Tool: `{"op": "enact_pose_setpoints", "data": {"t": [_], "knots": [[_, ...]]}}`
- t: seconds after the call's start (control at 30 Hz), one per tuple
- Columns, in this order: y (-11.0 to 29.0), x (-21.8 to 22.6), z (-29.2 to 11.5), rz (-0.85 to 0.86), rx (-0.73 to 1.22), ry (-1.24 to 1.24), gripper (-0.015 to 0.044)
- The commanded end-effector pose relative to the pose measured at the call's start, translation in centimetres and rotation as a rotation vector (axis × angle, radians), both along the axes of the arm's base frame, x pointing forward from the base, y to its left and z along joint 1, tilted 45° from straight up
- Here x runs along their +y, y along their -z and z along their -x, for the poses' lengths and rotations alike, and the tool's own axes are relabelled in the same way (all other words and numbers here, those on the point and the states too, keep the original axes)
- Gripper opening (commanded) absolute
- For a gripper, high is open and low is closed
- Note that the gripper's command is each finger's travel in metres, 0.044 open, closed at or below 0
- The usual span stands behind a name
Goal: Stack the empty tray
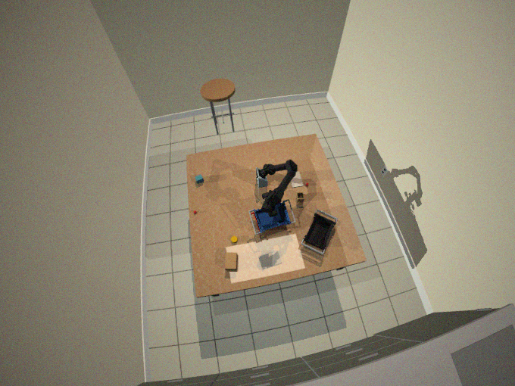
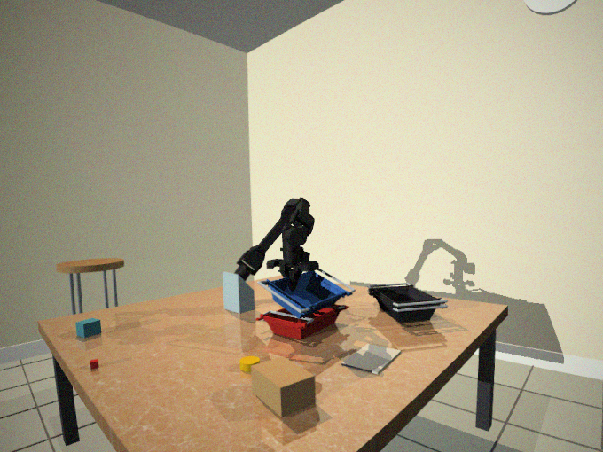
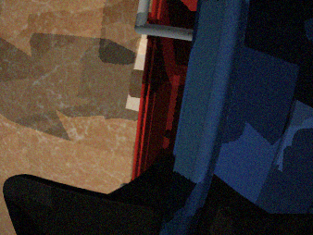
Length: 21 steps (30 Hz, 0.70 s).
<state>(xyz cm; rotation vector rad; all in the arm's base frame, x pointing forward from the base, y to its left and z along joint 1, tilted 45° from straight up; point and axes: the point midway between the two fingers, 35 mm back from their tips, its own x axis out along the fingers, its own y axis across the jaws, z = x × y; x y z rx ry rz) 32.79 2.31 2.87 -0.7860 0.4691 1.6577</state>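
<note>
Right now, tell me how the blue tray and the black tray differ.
The blue tray hangs tilted in the gripper, above the red tray; the black tray stands level on the table, off to the side. The fingers are shut on the blue tray; nothing touches the black one. Both share the same shape and carry wire bars.

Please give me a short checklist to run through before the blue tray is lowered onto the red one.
1. Tool shut on the blue tray: ok.
2. Blue tray over the red tray: ok, it hangs directly above it.
3. Blue tray level: not ok, it tilts, its near end lower.
4. Red tray's bars swung in across its top: cannot tell; one grey bar crosses one end in the wrist view, the other is hidden.
5. Black tray out of the way: ok, it stands apart to the side.
</note>
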Motion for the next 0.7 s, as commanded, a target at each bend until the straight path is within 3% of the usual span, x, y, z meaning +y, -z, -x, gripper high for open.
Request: {"op": "enact_pose_setpoints", "data": {"t": [0.0,0.67], "knots": [[0.22,0.24,0.47,0.004,0.009,-0.006,0.0],[1.19,0.94,1.38,0.003,0.009,-0.006,0.0]]}}
